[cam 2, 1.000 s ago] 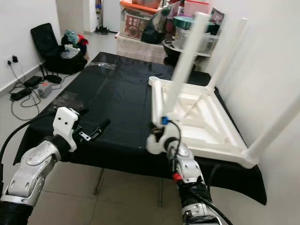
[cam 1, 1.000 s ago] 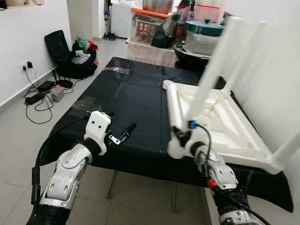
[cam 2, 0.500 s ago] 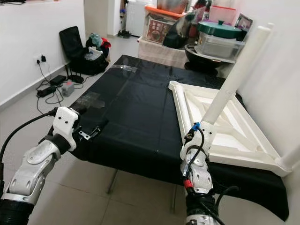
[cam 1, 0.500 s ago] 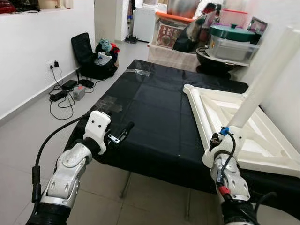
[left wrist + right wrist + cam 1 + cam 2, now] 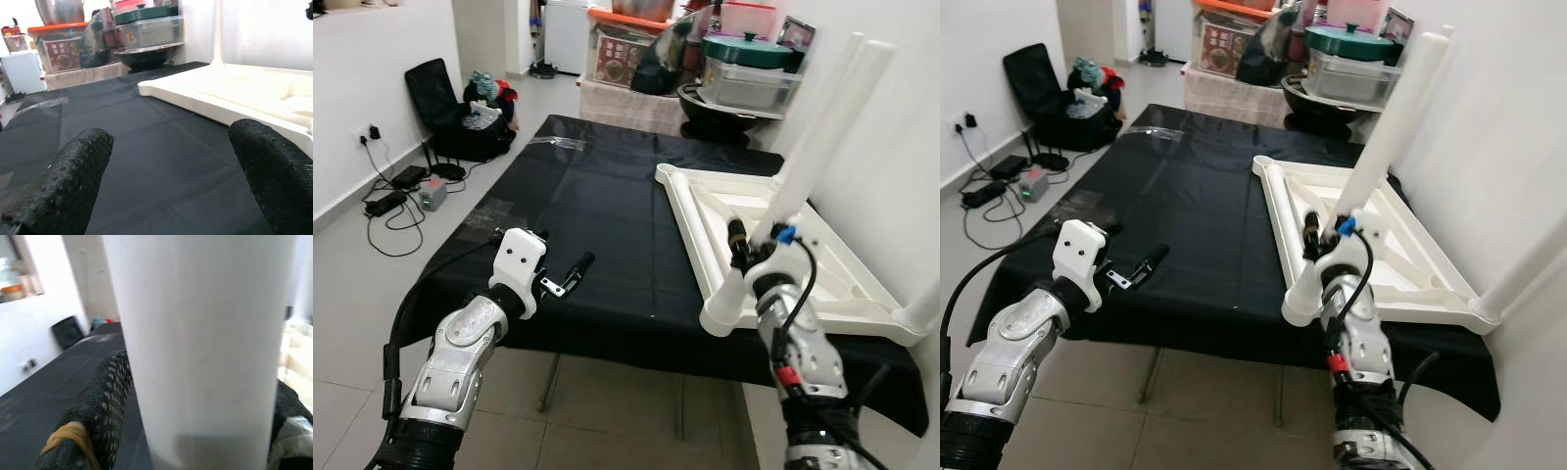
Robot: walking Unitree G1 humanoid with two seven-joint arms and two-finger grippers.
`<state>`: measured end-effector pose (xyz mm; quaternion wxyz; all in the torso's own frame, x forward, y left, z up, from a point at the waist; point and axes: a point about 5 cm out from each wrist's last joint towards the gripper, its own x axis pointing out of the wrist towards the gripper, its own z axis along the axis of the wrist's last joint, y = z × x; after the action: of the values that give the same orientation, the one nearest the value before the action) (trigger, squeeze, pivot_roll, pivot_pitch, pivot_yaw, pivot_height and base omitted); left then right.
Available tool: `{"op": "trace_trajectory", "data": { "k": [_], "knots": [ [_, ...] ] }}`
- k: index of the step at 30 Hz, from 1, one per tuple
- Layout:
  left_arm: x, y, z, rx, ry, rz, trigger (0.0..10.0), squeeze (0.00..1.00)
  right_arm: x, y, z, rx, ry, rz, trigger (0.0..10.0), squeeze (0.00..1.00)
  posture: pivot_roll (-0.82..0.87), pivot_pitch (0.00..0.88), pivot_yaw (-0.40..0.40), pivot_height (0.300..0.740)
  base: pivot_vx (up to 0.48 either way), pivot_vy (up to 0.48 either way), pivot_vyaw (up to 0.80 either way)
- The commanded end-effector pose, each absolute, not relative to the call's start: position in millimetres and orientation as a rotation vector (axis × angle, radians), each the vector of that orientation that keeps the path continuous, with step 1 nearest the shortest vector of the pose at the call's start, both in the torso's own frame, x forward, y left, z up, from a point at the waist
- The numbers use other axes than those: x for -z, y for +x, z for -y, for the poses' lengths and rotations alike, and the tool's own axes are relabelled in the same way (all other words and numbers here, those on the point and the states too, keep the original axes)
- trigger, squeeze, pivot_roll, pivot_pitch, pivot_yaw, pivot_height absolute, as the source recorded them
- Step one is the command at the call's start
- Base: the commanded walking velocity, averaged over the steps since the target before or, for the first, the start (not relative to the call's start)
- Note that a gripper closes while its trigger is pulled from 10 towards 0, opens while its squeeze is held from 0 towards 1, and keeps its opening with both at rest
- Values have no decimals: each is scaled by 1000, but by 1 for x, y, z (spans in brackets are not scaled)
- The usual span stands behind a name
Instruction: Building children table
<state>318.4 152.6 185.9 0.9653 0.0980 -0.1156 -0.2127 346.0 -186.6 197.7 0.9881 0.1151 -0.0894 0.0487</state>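
Observation:
An upside-down white table top (image 5: 832,259) lies on the right half of a black-covered table (image 5: 587,196). One white leg (image 5: 1518,264) stands at its near right corner, and another (image 5: 850,54) rises at the back by the wall. My right gripper (image 5: 751,247) is shut on a loose white leg (image 5: 818,132), held tilted, with its lower end at the top's near left corner. In the right wrist view this leg (image 5: 205,347) sits between the black fingers (image 5: 98,401). My left gripper (image 5: 570,277) is open and holds nothing, just above the table's near left edge.
Storage boxes and a lidded pot (image 5: 744,73) crowd the far end of the table. A black chair with clothes (image 5: 460,113) and floor cables (image 5: 391,201) lie to the left. A white wall (image 5: 901,176) runs close along the right. Tiled floor (image 5: 607,411) lies below me.
The head view has swung. My right gripper has lifted the leg and tilted it, so its lower end is at the top's near left corner. The left arm has hardly moved.

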Motion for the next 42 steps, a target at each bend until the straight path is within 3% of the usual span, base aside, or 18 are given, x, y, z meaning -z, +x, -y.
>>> {"op": "trace_trajectory", "data": {
  "k": [1, 2, 3, 5, 6, 7, 8, 16, 26, 27, 29, 30, 31, 32, 37, 40, 41, 42],
  "knots": [
    [-185, 320, -151, 443, 193, 238, 10000, 0, -203, 344, 177, -251, 210, 188, 10000, 0, 88, 0, -131, 740, 0, 0, 0],
    [-185, 320, -151, 443, 193, 238, 10000, 0, -203, 344, 177, -251, 210, 188, 10000, 0, 88, 0, -131, 740, 0, 0, 0],
    [-185, 320, -150, 447, 191, 239, 10000, 0, -207, 339, 170, -394, 169, 200, 10000, 0, 86, 0, -133, 740, 0, 0, 0],
    [-185, 320, -150, 447, 191, 239, 10000, 0, -207, 339, 170, -394, 169, 200, 10000, 0, 86, 0, -133, 740, 0, 0, 0],
    [-185, 319, -148, 452, 190, 241, 10000, 0, -205, 336, 164, -533, 90, 173, 10000, 0, 95, 0, -139, 740, 0, 0, 0],
    [-185, 319, -148, 452, 190, 241, 10000, 0, -205, 336, 164, -533, 90, 173, 10000, 0, 95, 0, -139, 740, 0, 0, 0],
    [-186, 318, -149, 450, 197, 245, 10000, 0, -186, 335, 154, -691, -22, 52, 10000, 0, 113, 0, -151, 740, 0, 0, 0],
    [-188, 317, -153, 439, 202, 250, 10000, 0, -167, 337, 139, -749, -40, -22, 10000, 0, 129, 0, -162, 740, 0, 0, 0],
    [-187, 316, -151, 448, 202, 249, 10000, 0, -159, 342, 141, -678, -26, -63, 10000, 0, 126, 0, -153, 740, 0, 0, 0],
    [-187, 317, -151, 449, 204, 250, 10000, 0, -156, 346, 145, -621, -16, -79, 6706, 0, 124, 0, -152, 740, 0, 0, 0],
    [-188, 318, -151, 451, 204, 251, 10000, 0, -155, 348, 147, -576, -3, -86, 6706, 0, 124, 0, -152, 740, 0, 0, 0],
    [-188, 318, -151, 452, 206, 251, 10000, 0, -154, 350, 150, -542, 12, -88, 1216, 0, 118, 0, -148, 740, 0, 0, 0],
    [-188, 318, -151, 454, 206, 252, 10000, 0, -154, 351, 151, -524, 23, -89, 1216, 0, 118, 0, -148, 740, 0, 0, 0],
    [-187, 318, -150, 457, 203, 250, 10000, 0, -148, 355, 163, -367, 43, -109, 0, 0, 110, 0, -147, 740, 0, 0, 0],
    [-186, 317, -148, 461, 199, 249, 10000, 0, -142, 356, 183, -135, 53, -126, 0, 0, 113, 0, -149, 740, 0, 0, 0],
    [-185, 316, -147, 460, 198, 247, 10000, 0, -134, 346, 209, 191, 91, -119, 0, 0, 113, 0, -146, 740, 0, 0, 0],
    [-185, 316, -147, 460, 198, 247, 10000, 0, -134, 346, 209, 191, 91, -119, 0, 0, 113, 0, -146, 740, 0, 0, 0],
    [-186, 317, -148, 456, 196, 247, 10000, 0, -129, 335, 219, 357, 110, -122, 0, 0, 110, 0, -146, 740, 0, 0, 0]
  ]
}}
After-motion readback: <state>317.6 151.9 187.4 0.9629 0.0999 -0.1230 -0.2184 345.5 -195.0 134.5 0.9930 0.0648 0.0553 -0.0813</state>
